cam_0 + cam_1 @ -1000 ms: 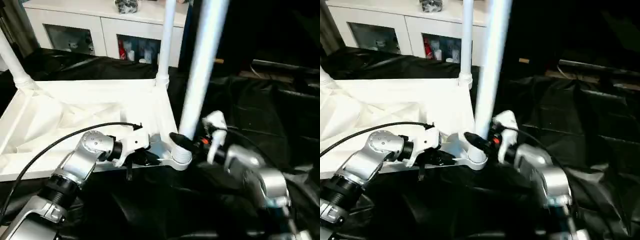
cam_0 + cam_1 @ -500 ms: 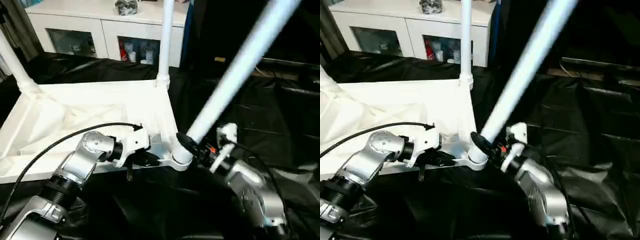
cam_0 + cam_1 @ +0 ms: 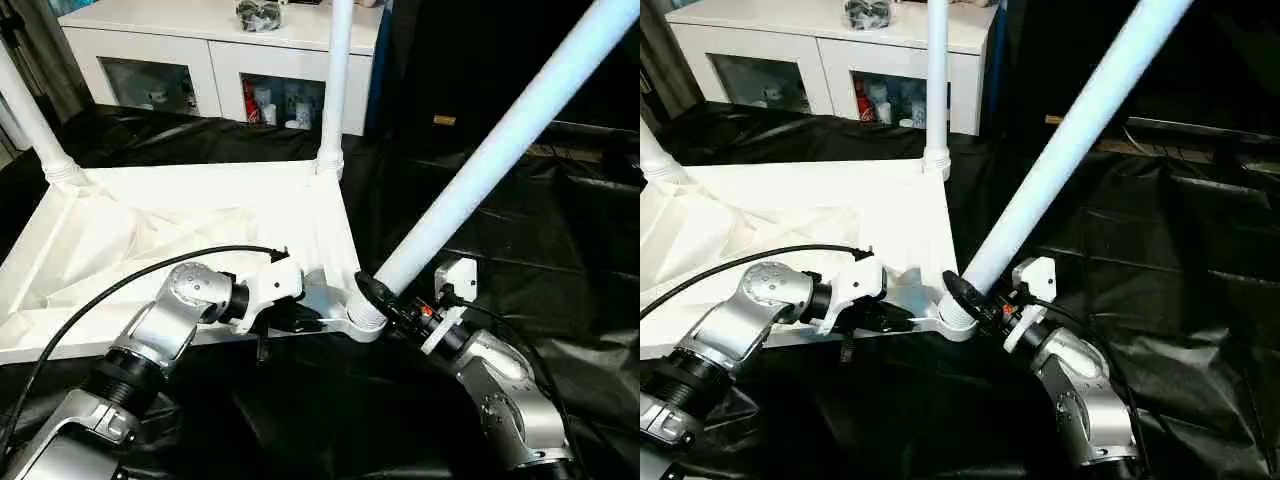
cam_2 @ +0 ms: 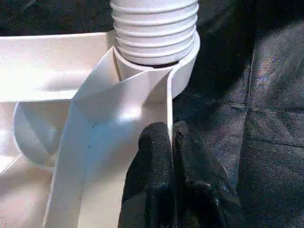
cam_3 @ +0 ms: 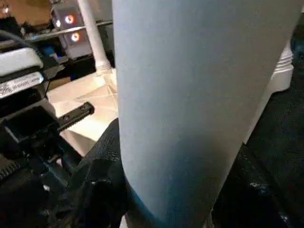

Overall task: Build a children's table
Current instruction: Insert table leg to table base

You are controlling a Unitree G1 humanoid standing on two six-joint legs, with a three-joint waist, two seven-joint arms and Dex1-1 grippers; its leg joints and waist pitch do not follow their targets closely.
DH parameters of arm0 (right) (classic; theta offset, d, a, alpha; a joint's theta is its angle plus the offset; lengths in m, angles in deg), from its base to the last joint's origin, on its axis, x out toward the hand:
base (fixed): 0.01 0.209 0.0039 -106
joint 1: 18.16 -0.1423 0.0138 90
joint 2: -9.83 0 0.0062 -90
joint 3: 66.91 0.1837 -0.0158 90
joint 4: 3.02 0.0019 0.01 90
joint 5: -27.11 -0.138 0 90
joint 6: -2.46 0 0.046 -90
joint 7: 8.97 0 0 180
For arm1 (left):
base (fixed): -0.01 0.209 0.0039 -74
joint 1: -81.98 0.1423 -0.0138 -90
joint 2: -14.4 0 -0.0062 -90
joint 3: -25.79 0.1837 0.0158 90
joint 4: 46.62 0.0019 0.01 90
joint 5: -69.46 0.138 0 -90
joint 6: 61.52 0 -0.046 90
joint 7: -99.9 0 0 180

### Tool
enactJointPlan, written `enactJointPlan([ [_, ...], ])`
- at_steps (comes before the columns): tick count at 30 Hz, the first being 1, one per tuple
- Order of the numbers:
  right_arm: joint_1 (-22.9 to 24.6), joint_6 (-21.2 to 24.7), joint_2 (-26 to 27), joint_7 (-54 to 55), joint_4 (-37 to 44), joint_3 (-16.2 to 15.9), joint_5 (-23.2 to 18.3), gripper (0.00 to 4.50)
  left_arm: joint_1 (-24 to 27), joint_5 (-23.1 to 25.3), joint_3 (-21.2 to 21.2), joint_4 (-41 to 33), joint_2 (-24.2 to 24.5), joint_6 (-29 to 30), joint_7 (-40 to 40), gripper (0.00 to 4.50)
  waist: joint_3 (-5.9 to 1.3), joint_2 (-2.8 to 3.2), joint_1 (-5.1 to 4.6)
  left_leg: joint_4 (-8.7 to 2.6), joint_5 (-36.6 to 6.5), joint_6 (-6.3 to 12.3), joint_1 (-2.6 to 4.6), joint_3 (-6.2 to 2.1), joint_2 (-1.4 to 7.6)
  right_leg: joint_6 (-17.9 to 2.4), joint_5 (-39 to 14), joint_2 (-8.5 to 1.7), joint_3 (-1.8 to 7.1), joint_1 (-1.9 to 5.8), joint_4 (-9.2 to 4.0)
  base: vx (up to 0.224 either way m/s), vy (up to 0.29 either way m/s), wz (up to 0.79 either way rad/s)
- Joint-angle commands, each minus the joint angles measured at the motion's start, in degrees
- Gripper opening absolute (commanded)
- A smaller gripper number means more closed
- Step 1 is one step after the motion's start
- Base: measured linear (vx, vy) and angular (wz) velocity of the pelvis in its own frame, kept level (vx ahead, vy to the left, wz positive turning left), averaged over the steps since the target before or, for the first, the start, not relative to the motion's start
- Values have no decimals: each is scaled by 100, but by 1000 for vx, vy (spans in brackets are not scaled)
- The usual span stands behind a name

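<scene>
The step in hand looks like fitting a leg into the near corner of the upside-down table top (image 3: 200,215), which lies ribbed side up on black sheeting. Two legs already stand upright in its far corners: one at the far right corner (image 3: 335,80), one at the far left (image 3: 30,120).

The loose leg (image 3: 480,160) has its threaded end sitting in the near right corner socket (image 3: 365,318), but it leans steeply away from the top, up toward the robot's right, so it is not seated true. The left wrist view shows the ribbed end (image 4: 154,28) resting in the socket collar.

The right pincer (image 3: 385,300) is clamped around the leg just above the socket, its black fingers wrapping the tube. The right forearm comes in low from the near right, with the wrist roughly level across the slanted leg.

The left pincer (image 4: 171,142) is pressed together on the thin rim wall of the top just beside the socket, steadying the corner. The left arm reaches across from the near left, with its cable looping over the top.

The next move, as I judge it, calls for bringing the leg upright so it lines up with the socket, then turning or pressing it home while the left pincer holds the top. Forcing it at this slant could jam the threads or lever the top up.
</scene>
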Motion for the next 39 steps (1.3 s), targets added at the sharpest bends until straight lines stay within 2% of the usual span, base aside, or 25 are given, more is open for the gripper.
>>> enactJointPlan([
  [1, 170, 174, -339, 33, -558, -3, 557, 189, -69, 158, 35, 122, 102, 46, -29, 0, -256, 57, -6, -571, -1481, 31, -23, -157, 370, -1170, -2075, -437, 298, 234, -511, 0, 0, 0],
  [4, 33, 292, -520, -172, -673, -205, 658, 189, -85, 172, 61, 158, 65, 22, -29, 0, -255, 19, -8, -560, -1380, 97, -23, -142, 369, -1195, -2039, -434, 301, 234, -511, 0, 0, 0],
  [8, -83, 383, -627, -335, -714, -361, 686, 189, -97, 176, 74, 170, 63, -3, -8, 0, -243, 24, -5, -565, -1462, 109, -15, -150, 373, -1131, -2312, -442, 298, 218, -538, 0, 0, 0],
  [10, -148, 416, -710, -450, -695, -449, 686, 189, -111, 186, 86, 182, 54, -15, -6, 0, -251, -16, -7, -563, -1444, 128, -21, -153, 377, -1105, -2380, -446, 300, 222, -535, 0, 0, 0],
  [14, -240, 496, -865, -646, -522, -590, 670, 189, -127, 194, 95, 216, 60, -53, -4, 0, -255, -7, -7, -566, -1363, 130, -25, -150, 383, -1124, -2216, -441, 302, 225, -522, 0, 0, 0],
  [18, -361, 554, -917, -691, -456, -606, 623, 189, -151, 205, 104, 273, 45, -94, -18, 0, -262, -6, -10, -559, -1293, 147, -27, -142, 376, -1151, -2090, -437, 300, 231, -514, 0, 0, 0],
  [21, -526, 585, -945, -728, -462, -624, 610, 189, -166, 202, 116, 292, 20, -102, -35, 0, -260, -32, -15, -558, -1348, 140, -27, -141, 373, -1132, -2211, -433, 298, 229, -523, 0, 0, 0],
  [25, -677, 683, -966, -815, -420, -674, 599, 189, -173, 201, 115, 306, 15, -112, -39, 0, -250, -33, -12, -561, -1430, 120, -21, -149, 380, -1070, -2439, -446, 301, 212, -544, 0, 0, 0],
  [27, -724, 795, -1014, -881, -343, -735, 558, 189, -170, 202, 120, 303, 12, -115, -38, 0, -252, -59, -14, -565, -1415, 124, -26, -155, 381, -1040, -2490, -445, 298, 217, -542, 0, 0, 0],
  [29, -752, 920, -1080, -987, -258, -806, 567, 189, -170, 202, 128, 311, 8, -128, -31, 0, -248, -42, -10, -564, -1406, 124, -22, -153, 386, -1042, -2461, -445, 304, 205, -544, 0, 0, 0],
  [31, -766, 997, -1130, -1069, -211, -859, 590, 189, -170, 201, 135, 317, 6, -137, -23, 0, -261, -63, -10, -564, -1325, 131, -28, -150, 390, -1056, -2299, -440, 301, 218, -527, 0, 0, 0],
  [36, -872, 1076, -1171, -1263, -316, -965, 625, 189, -174, 200, 159, 340, 8, -175, 26, 0, -283, -60, -3, -546, -1110, 173, -33, -134, 387, -1201, -1835, -445, 301, 236, -481, 0, 0, 0],
  [39, -910, 1044, -1171, -1300, -392, -991, 655, 189, -175, 199, 164, 348, 6, -192, 38, 0, -275, -73, -12, -554, -1199, 166, -32, -137, 390, -1222, -1893, -446, 296, 235, -488, 0, 0, 0],
])
